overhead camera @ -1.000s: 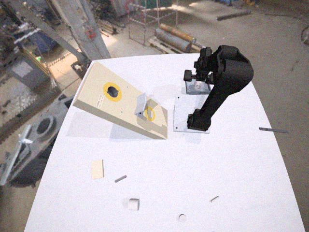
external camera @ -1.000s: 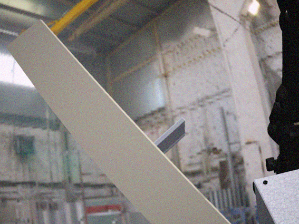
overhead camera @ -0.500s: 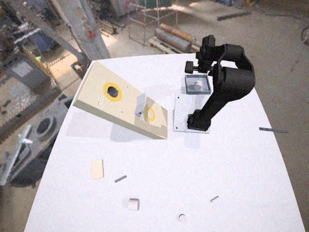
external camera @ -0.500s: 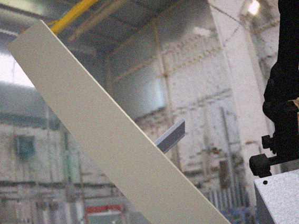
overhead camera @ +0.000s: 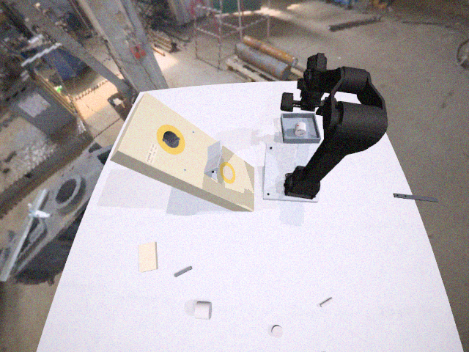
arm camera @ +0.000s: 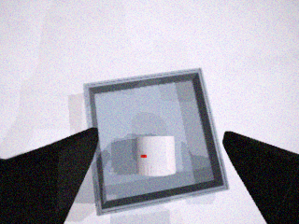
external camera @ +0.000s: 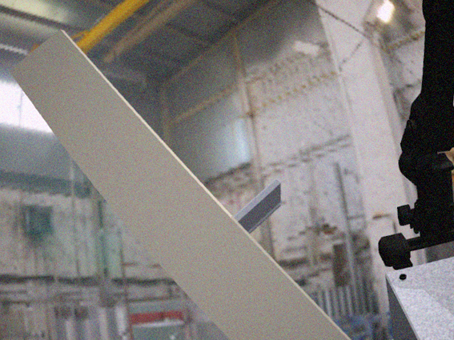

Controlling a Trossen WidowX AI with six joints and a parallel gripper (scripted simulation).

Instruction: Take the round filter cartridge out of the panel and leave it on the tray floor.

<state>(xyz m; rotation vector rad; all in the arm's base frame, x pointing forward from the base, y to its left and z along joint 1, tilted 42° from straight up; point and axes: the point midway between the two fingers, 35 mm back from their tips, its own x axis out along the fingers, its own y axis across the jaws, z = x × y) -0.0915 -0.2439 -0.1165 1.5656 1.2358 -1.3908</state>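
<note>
The round white cartridge [overhead camera: 300, 128] [arm camera: 156, 156] lies on its side inside the grey tray [overhead camera: 300, 141] [arm camera: 140, 78], toward the near wall in the wrist view. A red mark shows on its side; its slotted face is not visible. My gripper [arm camera: 162, 135] is wide open and empty above the tray, its fingers on either side of the cartridge and clear of it. One finger is hidden in the top view. The tilted beige service panel [overhead camera: 196, 151] [external camera: 172, 221] has an empty dark socket [overhead camera: 171, 139] inside a yellow ring.
A grey upright bracket [overhead camera: 214, 153] [external camera: 261, 206] stands out from the panel beside a smaller yellow ring. The arm's pale base plate [overhead camera: 273, 170] is next to the tray. A beige block [overhead camera: 147, 257], a white cylinder [overhead camera: 203, 310] and small bars lie farther off on the table.
</note>
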